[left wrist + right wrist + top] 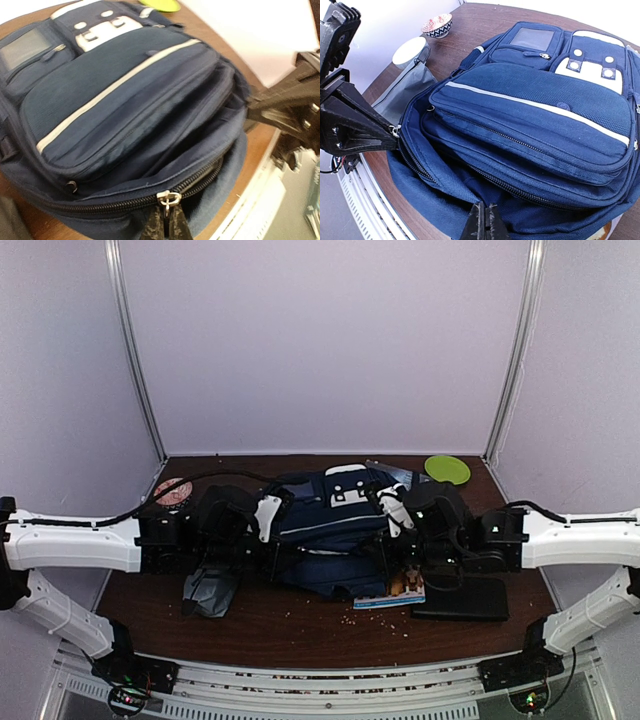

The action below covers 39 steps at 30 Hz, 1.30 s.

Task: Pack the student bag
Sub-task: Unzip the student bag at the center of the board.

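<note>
Your left claw [165, 227] is pressed together, pinching the metal zipper pull [169, 198] on the student bag [125, 90], at the bag's near left edge. The main zip runs off both ways from that pull and the compartment there gapes a bit.

Your right claw [484, 225] is pressed together too, its tips right against the bag's near right edge. Can't tell whether any fabric is nipped between them.

The bag lies flat in the middle of the bench [300, 625], front face up: white stripe across the front pocket, white buckle patches and the clear label window toward the far end. Both arms reach in over its near half.

Around the bag:
- grey pouch [212, 590] just beside its left near corner
- colourful booklet [392, 597] poking out at its near right edge, touching it
- flat black case [465, 598] just right of the booklet, right of the bag
- green plate [447, 469] behind the bag's far right corner, apart from it
- patterned bowl [437, 25] off its far left corner, apart from it
</note>
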Each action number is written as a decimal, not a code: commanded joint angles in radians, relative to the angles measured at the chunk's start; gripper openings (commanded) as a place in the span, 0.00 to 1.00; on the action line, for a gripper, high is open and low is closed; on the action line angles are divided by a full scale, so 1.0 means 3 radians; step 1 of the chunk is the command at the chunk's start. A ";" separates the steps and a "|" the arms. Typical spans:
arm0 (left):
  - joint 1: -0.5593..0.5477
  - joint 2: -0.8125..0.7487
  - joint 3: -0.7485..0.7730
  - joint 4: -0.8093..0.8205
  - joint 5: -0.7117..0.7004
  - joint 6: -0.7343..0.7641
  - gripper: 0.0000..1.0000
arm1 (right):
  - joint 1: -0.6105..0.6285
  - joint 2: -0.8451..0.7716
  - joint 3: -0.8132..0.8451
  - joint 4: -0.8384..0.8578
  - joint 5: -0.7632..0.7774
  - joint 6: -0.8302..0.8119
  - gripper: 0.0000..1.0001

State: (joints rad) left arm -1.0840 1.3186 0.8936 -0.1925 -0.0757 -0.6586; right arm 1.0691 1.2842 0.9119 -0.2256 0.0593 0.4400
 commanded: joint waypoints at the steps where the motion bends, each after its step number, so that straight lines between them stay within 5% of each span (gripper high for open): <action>1: 0.0198 -0.0168 -0.0073 0.0028 0.0399 0.0300 0.00 | -0.0112 -0.0303 -0.0121 -0.0444 0.0577 0.0001 0.00; 9: 0.0421 0.0116 0.0096 0.0261 0.1271 0.0031 0.00 | -0.0109 -0.0252 -0.0087 -0.0503 0.0472 -0.0249 0.00; 24: 0.0430 0.0952 0.0718 0.0788 0.1354 -0.0570 0.00 | 0.0051 -0.0127 -0.0391 -0.0339 0.0346 -0.0338 0.00; 28: 0.0411 0.1015 0.0773 0.0720 0.1288 -0.0541 0.00 | 0.0051 -0.0350 -0.0450 -0.0264 0.0414 -0.0199 0.37; 31: 0.0363 0.1070 0.0823 0.0591 0.1256 -0.0445 0.00 | 0.0052 -0.0578 -0.0466 -0.0178 0.0437 -0.0153 0.54; 39: 0.0231 0.1169 0.0911 0.0378 0.1198 -0.0261 0.00 | 0.0063 -0.0743 -0.0402 0.0036 -0.0333 -0.0574 0.61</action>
State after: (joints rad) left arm -1.0080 1.6627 1.1259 -0.1421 0.3161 -0.7776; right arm 1.0805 1.0412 0.7719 -0.2481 0.1005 0.3443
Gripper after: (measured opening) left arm 0.046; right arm 0.610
